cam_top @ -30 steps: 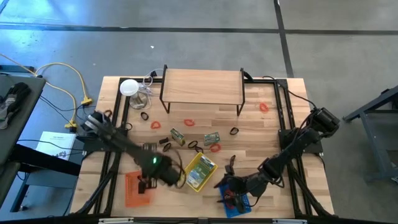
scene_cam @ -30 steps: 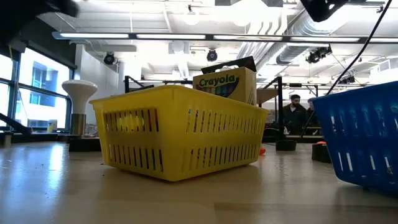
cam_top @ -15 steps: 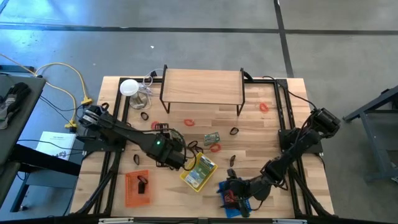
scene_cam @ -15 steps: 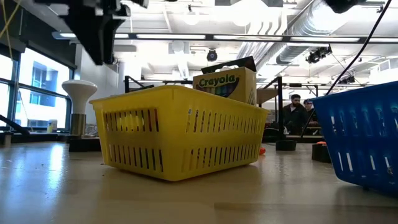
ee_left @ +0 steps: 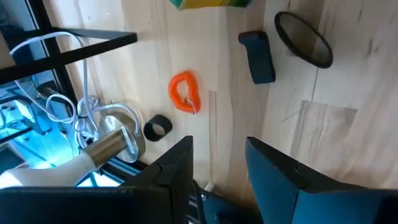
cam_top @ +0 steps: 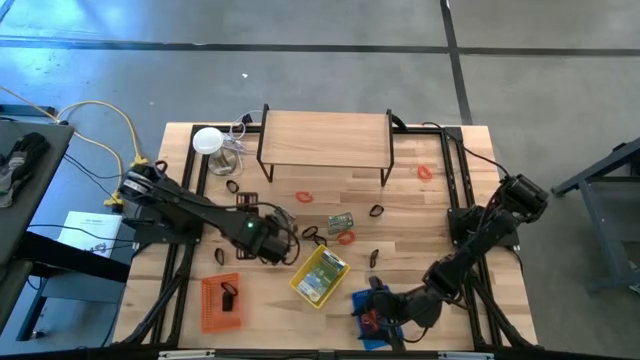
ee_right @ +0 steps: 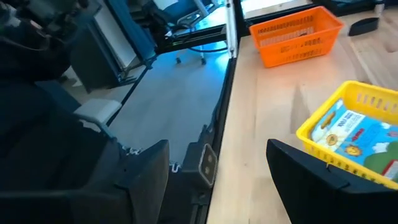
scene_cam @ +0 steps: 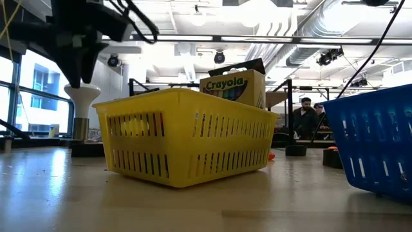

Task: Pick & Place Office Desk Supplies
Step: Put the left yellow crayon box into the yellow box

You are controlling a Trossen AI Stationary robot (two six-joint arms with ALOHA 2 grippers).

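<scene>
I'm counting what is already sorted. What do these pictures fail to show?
- Blue basket: high view, the right arm covers most of its contents; low view, its wall hides them.
- Yellow basket: low view shows only a Crayola box above the rim.
- Orange basket: the two dark pieces inside are too small to identify.

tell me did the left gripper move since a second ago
Yes. In the high view the left gripper has swung from beside the orange basket toward the wooden shelf, away from the yellow basket.
</scene>
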